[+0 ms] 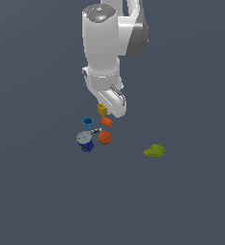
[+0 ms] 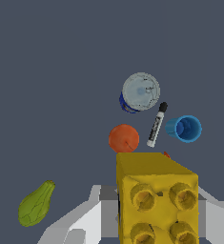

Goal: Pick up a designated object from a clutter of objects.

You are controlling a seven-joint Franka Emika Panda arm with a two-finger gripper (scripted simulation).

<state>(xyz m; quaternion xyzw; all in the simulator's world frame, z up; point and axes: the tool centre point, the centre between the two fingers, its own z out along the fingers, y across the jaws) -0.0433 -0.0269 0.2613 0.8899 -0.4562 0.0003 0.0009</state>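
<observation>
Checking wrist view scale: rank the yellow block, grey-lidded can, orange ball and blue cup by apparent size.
1. yellow block, though it is nearest the camera
2. grey-lidded can
3. blue cup and orange ball, too alike to rank

Plain dark grey-blue floor, even light

The yellow block looks like moulded plastic with round studs and a mottled, slightly rough matt skin, and the blue cup looks like smooth plastic. The blue can carries a pale grey lid with a dull metallic look, while the orange-red ball is smooth and matt. The yellow-green lumpy blob has a faintly ridged, matt surface.
</observation>
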